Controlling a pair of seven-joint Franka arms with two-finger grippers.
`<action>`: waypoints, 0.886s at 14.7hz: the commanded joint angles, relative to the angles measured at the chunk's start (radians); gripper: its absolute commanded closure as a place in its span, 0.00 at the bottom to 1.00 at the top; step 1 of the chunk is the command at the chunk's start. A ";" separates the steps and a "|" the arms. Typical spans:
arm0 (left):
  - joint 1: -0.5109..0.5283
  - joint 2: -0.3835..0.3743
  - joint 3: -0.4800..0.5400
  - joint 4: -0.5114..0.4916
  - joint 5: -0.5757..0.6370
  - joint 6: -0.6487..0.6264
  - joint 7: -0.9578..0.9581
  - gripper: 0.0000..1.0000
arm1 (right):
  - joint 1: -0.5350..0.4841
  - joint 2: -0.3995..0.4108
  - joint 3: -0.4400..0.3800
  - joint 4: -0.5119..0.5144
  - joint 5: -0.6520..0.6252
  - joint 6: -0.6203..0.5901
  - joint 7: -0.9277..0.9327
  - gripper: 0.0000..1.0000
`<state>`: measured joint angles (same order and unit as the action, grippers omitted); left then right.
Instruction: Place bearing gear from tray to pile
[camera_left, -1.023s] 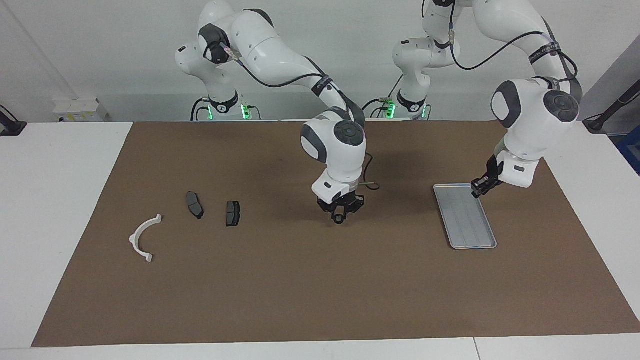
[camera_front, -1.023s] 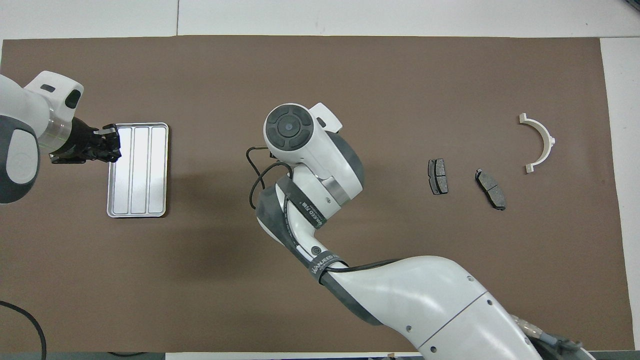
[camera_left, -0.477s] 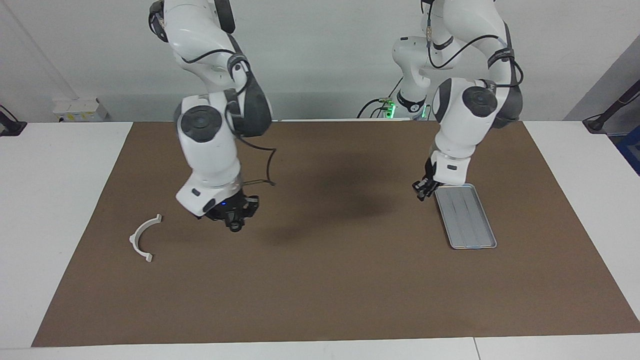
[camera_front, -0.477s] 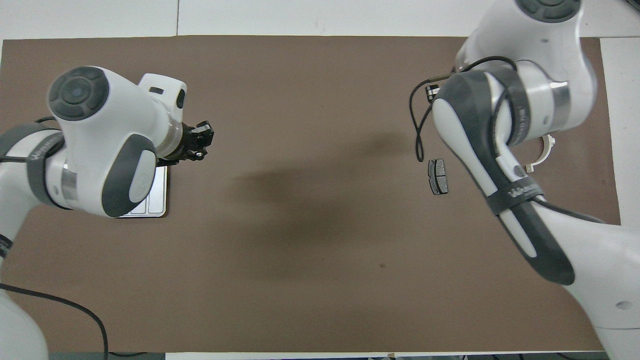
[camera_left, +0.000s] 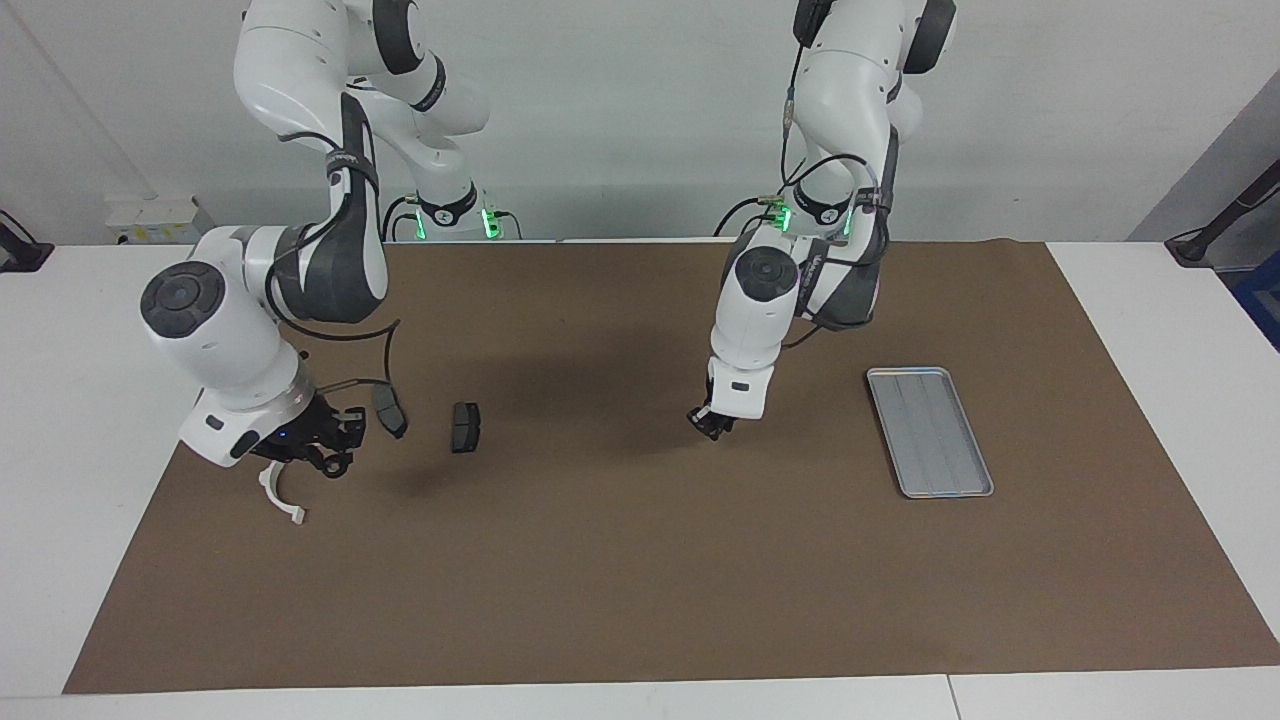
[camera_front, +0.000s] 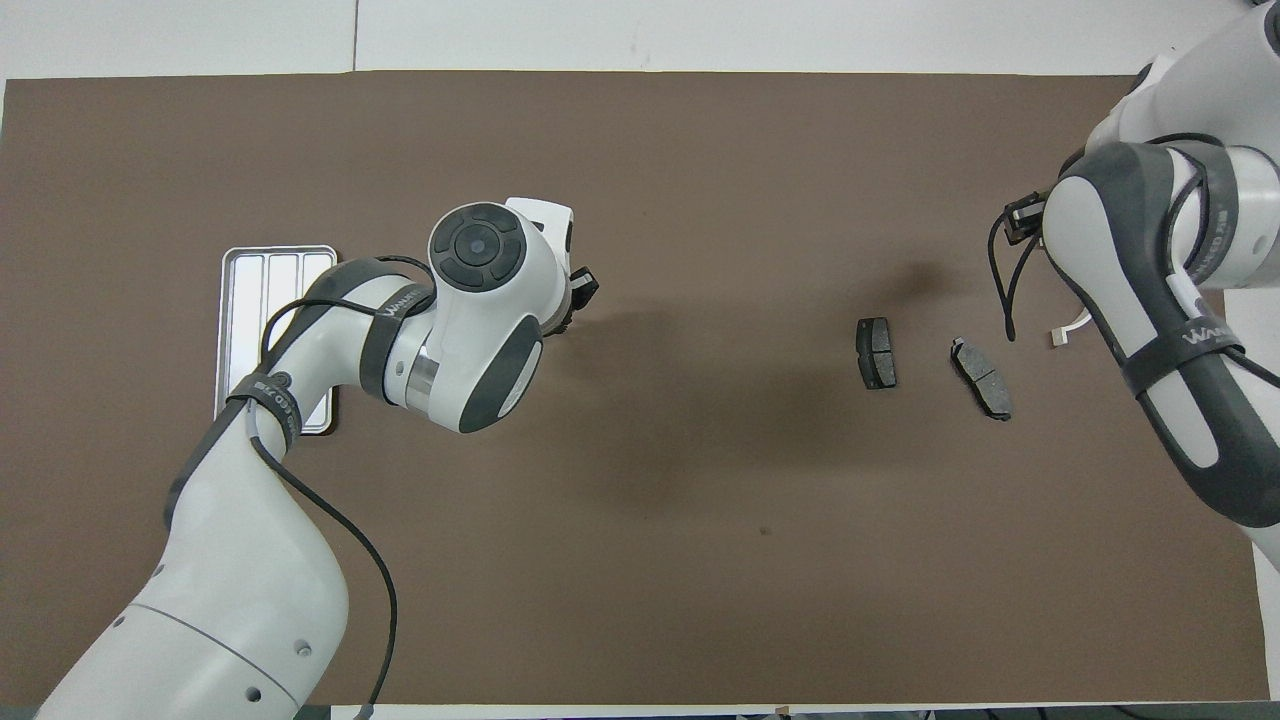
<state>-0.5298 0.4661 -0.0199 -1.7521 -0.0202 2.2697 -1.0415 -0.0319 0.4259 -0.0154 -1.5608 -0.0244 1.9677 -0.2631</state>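
- The flat silver-grey metal tray (camera_left: 905, 482) with its ribbed floor lies toward the left arm's end of the table (camera_left: 60, 400), on the brown mat (camera_left: 640, 580). Its floor shows bare, so look for the bearing gear elsewhere.
- The bearing gear is most likely at the tip of the right gripper (camera_left: 325, 460), where something dark shows. Those jaws are partly closed, most likely gripping a part.
- The right gripper is still high over the pile, right above the white half-ring plastic bracket (camera_left: 283, 503). The two dark grey brake-pad-shaped pieces (camera_left: 390, 410) (camera_left: 465, 427) lie just beside it, toward the middle of the table.
- The step in hand looks like the set-down. Pick a bare patch of mat among the pile's parts, not the top of the bracket, or a round gear may roll off its curve.
- Come down until the part rests on the mat before you let go, because a dropped gear can bounce or roll clear of the pile.
- Lift straight up afterwards so the jaws do not drag the bracket or nudge the nearer pad.
- The left gripper (camera_left: 712, 425) is moving low over bare mat between the tray and the pile. Its jaws cannot be read. Keep it well apart from the work.
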 joint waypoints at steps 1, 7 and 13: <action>-0.029 -0.014 0.021 -0.049 0.006 0.065 -0.026 1.00 | -0.023 -0.105 0.018 -0.235 0.008 0.150 -0.022 1.00; -0.041 -0.012 0.021 -0.075 0.008 0.088 -0.055 0.99 | -0.040 -0.105 0.018 -0.332 0.008 0.238 -0.030 1.00; -0.049 -0.014 0.031 -0.034 0.006 -0.010 -0.071 0.00 | -0.040 -0.082 0.020 -0.361 0.008 0.310 -0.034 1.00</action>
<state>-0.5575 0.4736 -0.0134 -1.7851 -0.0187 2.3165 -1.0849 -0.0500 0.3598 -0.0143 -1.8924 -0.0244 2.2526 -0.2662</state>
